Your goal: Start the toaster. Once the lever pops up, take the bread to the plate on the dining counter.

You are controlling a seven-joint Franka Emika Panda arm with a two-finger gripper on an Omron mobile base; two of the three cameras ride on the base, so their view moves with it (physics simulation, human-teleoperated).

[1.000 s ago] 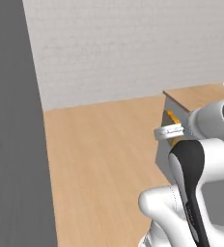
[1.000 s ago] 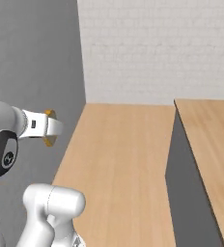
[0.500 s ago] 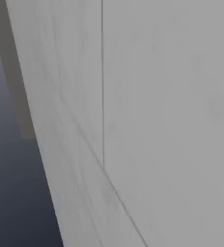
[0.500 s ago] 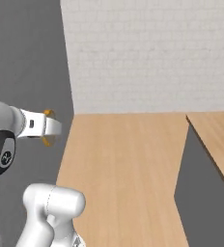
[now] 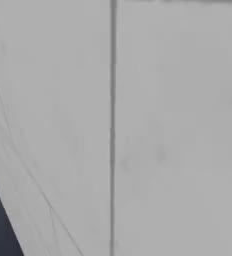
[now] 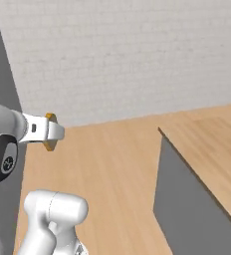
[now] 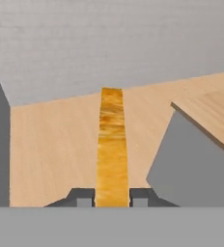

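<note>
My gripper (image 7: pixel 112 197) is shut on the bread (image 7: pixel 111 144), a golden-brown slice seen edge-on that rises between the two dark fingertips (image 7: pixel 85 197). In the right base view the gripper (image 6: pixel 49 132) hangs at the left, held out level, and the bread's (image 6: pixel 51 117) crust shows above and below the white hand. Toaster and plate are out of view. A light-wood counter top (image 6: pixel 212 134) with a grey side lies ahead to the right; I cannot tell whether it is the dining counter.
The wood floor (image 6: pixel 112 169) stretches to a white brick wall (image 6: pixel 127 55). The counter's grey side (image 7: pixel 186 169) stands to the right of the bread. A dark grey panel (image 6: pixel 0 74) rises at the left. A pale panel with a vertical seam (image 5: pixel 112 125) sits very close.
Both base views have swung, so the base has turned: the brick wall now spans the right base view and the counter corner is nearer. The gripper still holds the bread.
</note>
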